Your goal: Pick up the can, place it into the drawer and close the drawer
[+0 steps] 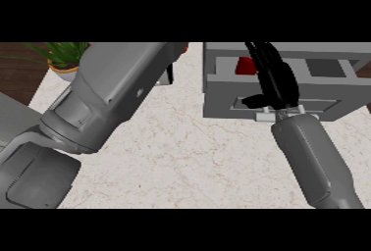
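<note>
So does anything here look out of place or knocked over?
Nothing looks spilled or toppled. The red can sits inside the open grey drawer, with the right hand stretched over it. The left forearm hides much of the counter, so I cannot vouch for what lies beneath it.

No text, label, brand, number or sign is legible from my station. I checked the drawer (279,105) front just below the right hand's (279,83) fingers and the can (246,66) left of them: both blank.
</note>
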`<act>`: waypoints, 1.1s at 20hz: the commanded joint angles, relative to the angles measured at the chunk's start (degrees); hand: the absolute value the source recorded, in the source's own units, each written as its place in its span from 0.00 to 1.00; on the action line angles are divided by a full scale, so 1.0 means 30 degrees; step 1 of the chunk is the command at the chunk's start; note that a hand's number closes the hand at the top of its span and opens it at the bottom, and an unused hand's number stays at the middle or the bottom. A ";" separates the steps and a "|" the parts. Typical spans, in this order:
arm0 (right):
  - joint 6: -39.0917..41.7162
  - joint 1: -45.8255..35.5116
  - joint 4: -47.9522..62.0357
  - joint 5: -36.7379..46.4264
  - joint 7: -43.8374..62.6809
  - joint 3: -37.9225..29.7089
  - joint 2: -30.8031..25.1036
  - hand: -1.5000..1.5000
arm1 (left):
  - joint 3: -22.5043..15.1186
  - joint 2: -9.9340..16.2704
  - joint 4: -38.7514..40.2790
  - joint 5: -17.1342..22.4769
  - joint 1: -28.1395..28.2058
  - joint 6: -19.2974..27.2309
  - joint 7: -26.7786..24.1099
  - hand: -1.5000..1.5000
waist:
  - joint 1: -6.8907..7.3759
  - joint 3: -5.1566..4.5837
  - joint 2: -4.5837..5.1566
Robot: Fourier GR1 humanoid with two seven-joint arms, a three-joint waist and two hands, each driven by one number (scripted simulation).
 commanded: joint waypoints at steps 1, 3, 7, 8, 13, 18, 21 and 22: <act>-0.2768 -0.1505 0.3748 0.0926 -0.0659 -0.0818 0.0274 0.00 | -0.0123 0.0768 -0.0731 -0.0320 0.0413 -0.0333 0.0701 0.00 | 0.0227 0.0001 -0.0051; -0.3712 -0.2394 0.4916 0.1384 -0.0184 -0.1084 0.0588 0.00 | -0.0231 0.0970 -0.1551 -0.0416 0.0653 -0.0297 0.1188 0.00 | 0.0401 -0.0007 -0.0123; -0.4839 -0.5081 0.7553 0.1407 -0.0160 -0.2082 0.0537 0.00 | -0.0413 0.1007 -0.2245 -0.0717 0.1219 0.0196 0.1474 0.00 | 0.0579 0.0003 -0.0007; -0.4841 -0.5729 0.8105 0.1522 -0.0099 -0.2262 0.0240 0.00 | -0.0323 0.1456 -0.2500 -0.0610 0.1630 -0.0335 0.1607 0.00 | 0.0684 -0.0005 0.0000; -0.6015 -0.7827 1.0570 0.1796 0.0156 -0.2828 0.0449 0.00 | -0.0525 0.2554 -0.4159 -0.0683 0.2677 -0.1227 0.2392 0.00 | 0.1209 -0.0012 0.0003; -0.6495 -0.9203 1.2403 0.1877 -0.0322 -0.3315 -0.0270 0.00 | -0.0764 0.3180 -0.5485 -0.0864 0.4330 -0.1551 0.2391 0.00 | 0.1561 -0.0015 0.0109; -0.6593 -1.0066 1.2948 0.1784 -0.0402 -0.3513 -0.0180 0.00 | -0.0856 0.3468 -0.6479 -0.0866 0.4286 -0.1457 0.3234 0.00 | 0.1869 -0.0009 0.0086; -0.6956 -0.9983 1.3004 0.1578 -0.0703 -0.3715 -0.0187 0.00 | -0.0860 0.3887 -0.6656 -0.0921 0.4237 -0.1542 0.3569 0.00 | 0.1812 0.0001 0.0102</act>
